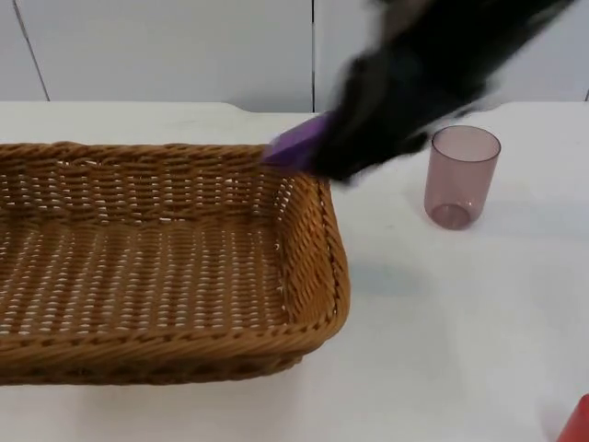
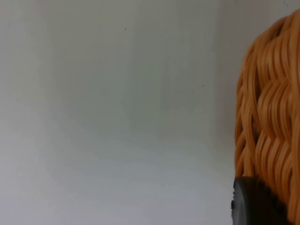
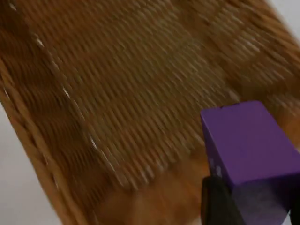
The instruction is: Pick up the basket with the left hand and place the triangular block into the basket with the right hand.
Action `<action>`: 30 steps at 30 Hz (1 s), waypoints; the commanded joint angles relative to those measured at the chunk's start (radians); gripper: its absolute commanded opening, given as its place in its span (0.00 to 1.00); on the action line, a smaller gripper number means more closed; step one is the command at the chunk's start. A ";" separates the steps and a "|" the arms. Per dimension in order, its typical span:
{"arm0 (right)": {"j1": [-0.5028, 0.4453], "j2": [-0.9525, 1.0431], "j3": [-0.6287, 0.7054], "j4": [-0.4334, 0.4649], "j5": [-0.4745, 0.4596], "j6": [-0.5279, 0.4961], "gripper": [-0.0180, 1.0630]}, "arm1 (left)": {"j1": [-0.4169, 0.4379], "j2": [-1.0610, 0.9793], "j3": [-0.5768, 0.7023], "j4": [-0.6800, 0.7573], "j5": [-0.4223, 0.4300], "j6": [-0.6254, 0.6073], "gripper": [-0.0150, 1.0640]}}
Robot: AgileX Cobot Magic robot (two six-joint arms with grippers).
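The woven wicker basket (image 1: 317, 276) fills the left half of the top view. Its rim (image 2: 269, 117) stands right against my left gripper's black fingertip (image 2: 255, 204), which grips the wicker. My right gripper (image 1: 317, 152), smeared by motion, is over the basket's far right corner and is shut on a purple block (image 1: 294, 145). In the right wrist view the purple block (image 3: 248, 150) sits between the fingers, above the basket's woven floor (image 3: 140, 93) and near its wall.
A translucent purple cup (image 1: 460, 175) stands upright on the white table (image 1: 442, 322), to the right of the basket. A red object (image 1: 578, 422) pokes in at the table's near right corner. The grey partition wall runs behind.
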 commanded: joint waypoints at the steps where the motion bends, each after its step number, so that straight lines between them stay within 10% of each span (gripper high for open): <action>1: 0.050 0.069 -0.028 0.002 -0.099 0.004 0.02 | 0.003 -0.012 0.001 -0.043 0.000 -0.008 0.01; 9: 0.120 0.227 -0.097 0.003 -0.209 0.004 0.08 | 0.003 -0.012 0.001 -0.064 0.000 -0.001 0.01; 18: 0.121 0.255 -0.107 0.001 -0.223 0.004 0.71 | 0.003 -0.012 0.001 -0.067 0.001 0.001 0.01; 30: 0.116 -0.019 -0.107 -0.102 -0.236 0.096 0.72 | 0.003 -0.012 0.001 -0.064 -0.023 0.001 0.01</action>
